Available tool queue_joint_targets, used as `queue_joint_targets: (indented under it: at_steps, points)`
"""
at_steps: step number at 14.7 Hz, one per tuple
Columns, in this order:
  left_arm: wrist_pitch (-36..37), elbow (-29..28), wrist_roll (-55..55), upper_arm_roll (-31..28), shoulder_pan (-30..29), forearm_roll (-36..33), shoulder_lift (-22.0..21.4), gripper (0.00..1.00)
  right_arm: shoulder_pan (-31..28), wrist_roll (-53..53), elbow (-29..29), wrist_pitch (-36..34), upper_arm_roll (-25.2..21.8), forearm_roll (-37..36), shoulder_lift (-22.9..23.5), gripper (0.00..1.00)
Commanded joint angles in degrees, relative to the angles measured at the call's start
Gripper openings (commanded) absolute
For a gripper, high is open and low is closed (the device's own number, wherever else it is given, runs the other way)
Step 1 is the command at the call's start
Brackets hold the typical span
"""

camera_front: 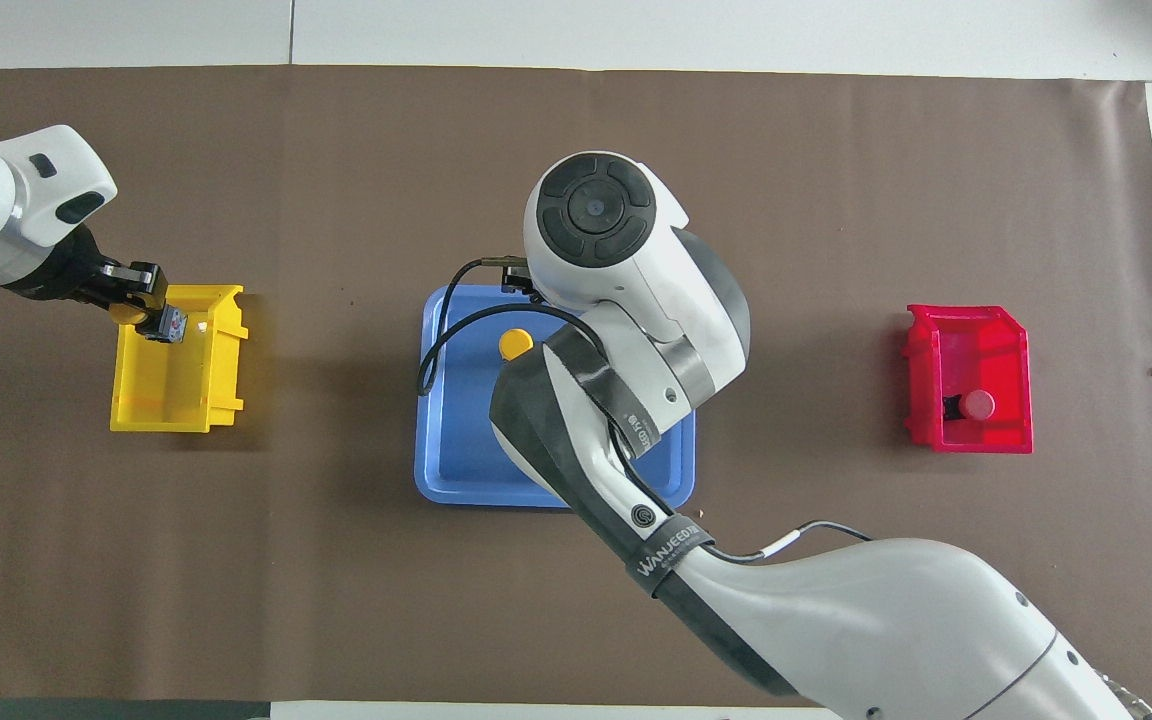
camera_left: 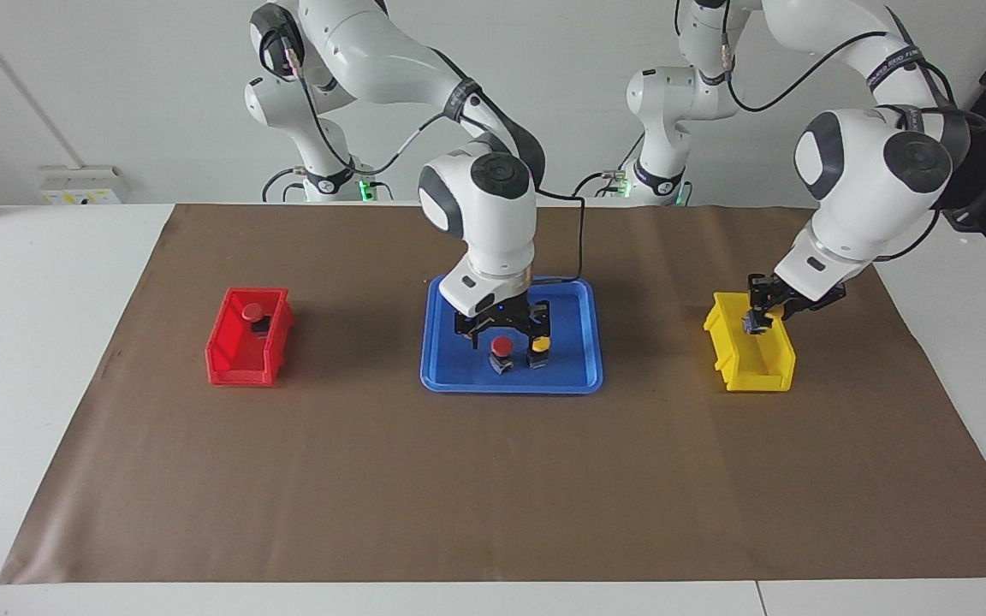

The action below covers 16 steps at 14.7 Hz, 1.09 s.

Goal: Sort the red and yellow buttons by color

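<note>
Two tools are at work over the brown-covered worktop (camera_left: 493, 479). The right tool (camera_left: 503, 329) hangs low over the blue tray (camera_left: 442, 342) in the middle, its fingers spread apart above the red button (camera_left: 501, 346) that stands on the tray; whether they touch it I cannot tell. Just beside that button, toward the left arm's end, the tray's yellow button (camera_left: 541, 345) stands on its black base, its cap also showing in the overhead view (camera_front: 515, 343). The left tool (camera_left: 760, 312) is tilted over the end of the yellow bin (camera_left: 754, 364) farther from the robots, clamped on a second yellow button (camera_left: 774, 315), whose dark base points down into the bin. Well apart, toward the right arm's end of the worktop, the red bin (camera_left: 240, 355) holds the other red button (camera_left: 252, 313), lying in the end nearer the robots.
</note>
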State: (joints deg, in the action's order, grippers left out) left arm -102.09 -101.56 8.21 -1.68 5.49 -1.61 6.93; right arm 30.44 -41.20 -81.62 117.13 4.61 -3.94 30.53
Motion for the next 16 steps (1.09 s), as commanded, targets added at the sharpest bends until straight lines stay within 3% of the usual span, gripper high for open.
queue_joint_targets:
  at_steps: [1,3,6,10,12,14,16]
  points:
    - [-6.08,-10.02,1.46,0.62,-0.57,-0.15,-5.24,0.02,-0.03,-0.46,-4.4,3.87,-0.04,-0.71,-0.82,0.96]
    - [-10.92,-14.96,1.72,0.62,-2.06,-0.23,-6.83,0.02,0.23,-0.37,-6.27,4.24,-0.04,-0.71,-1.35,0.96]
    - [-12.43,-17.7,3.3,0.62,-2.68,-0.23,-7.28,0.02,0.23,-0.28,-7.84,4.68,-0.04,-0.71,-1.96,0.85]
    - [-21.22,-23.76,3.13,0.62,-3.03,-0.23,-6.93,0.04,0.32,-0.19,-10.57,4.94,-0.04,-0.71,-3.02,0.76]
    - [-21.4,-23.86,3.13,0.62,-3.03,-0.23,-6.49,0.18,0.32,-0.19,-10.93,4.95,0.05,-0.71,-3.02,0.74]
    - [-21.49,-24.64,3.22,0.62,-3.03,-0.23,-6.48,0.5,0.4,-0.19,-11.02,4.95,0.14,-0.71,-3.19,0.71]
    - [-21.31,-24.47,3.22,0.62,-3.03,-0.23,-6.49,0.71,0.84,-0.37,-11.02,4.94,0.23,-0.63,-3.28,0.64]
